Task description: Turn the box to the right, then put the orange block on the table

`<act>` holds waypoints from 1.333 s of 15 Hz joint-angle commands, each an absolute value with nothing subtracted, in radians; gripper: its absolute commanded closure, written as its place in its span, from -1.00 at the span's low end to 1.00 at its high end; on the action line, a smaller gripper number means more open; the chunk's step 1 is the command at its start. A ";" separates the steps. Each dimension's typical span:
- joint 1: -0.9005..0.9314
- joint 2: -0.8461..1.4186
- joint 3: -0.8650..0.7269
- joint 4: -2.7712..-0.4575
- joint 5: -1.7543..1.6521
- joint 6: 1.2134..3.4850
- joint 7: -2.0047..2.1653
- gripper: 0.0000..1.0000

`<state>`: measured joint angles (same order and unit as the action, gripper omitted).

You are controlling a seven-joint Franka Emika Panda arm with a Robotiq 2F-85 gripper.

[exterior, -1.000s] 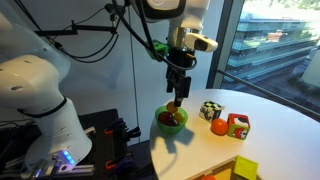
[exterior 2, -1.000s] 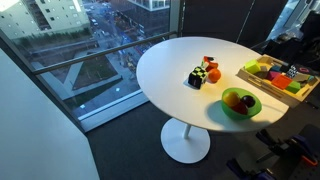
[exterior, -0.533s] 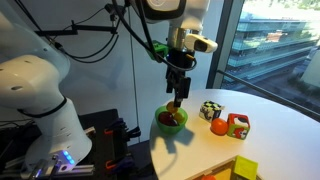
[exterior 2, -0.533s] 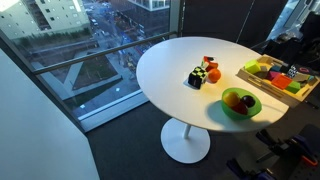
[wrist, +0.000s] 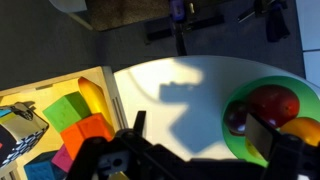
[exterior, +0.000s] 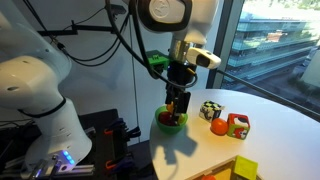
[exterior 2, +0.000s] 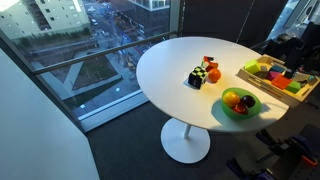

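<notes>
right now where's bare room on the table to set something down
Bare: the wide stretch of table between the cubes and the window-side edge. Crowded: cubes, green bowl and box sit close together, the end effector above the gap between the bowl and the box.

Your worktop (exterior 2: 165, 55) is plain white. On it you have a box (exterior 2: 262, 83) of red, yellow, green and pink pieces, a green bowl (exterior 2: 240, 113) holding red and orange, a black-and-white patterned cube (exterior 2: 196, 78), a round orange item (exterior 2: 212, 74) and a red cube (exterior: 238, 126) with green marks
</notes>
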<state>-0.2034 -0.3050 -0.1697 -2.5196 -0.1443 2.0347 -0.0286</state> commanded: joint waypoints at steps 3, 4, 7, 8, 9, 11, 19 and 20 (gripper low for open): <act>-0.246 -0.276 -0.202 -2.545 -0.217 2.101 -0.025 -1.00; -0.252 -0.273 -0.209 -2.554 -0.226 2.123 -0.026 -1.00; -0.270 -0.256 -0.229 -2.580 -0.245 2.183 -0.030 -1.00; -0.277 -0.251 -0.235 -2.589 -0.252 2.206 -0.032 -1.00; -0.285 -0.243 -0.241 -2.598 -0.261 2.230 -0.031 -1.00; -0.298 -0.221 -0.255 -2.608 -0.275 2.269 -0.034 -1.00; -0.313 -0.088 -0.294 -2.605 -0.260 2.421 -0.046 -1.00; -0.312 -0.071 -0.295 -2.602 -0.260 2.437 -0.047 -1.00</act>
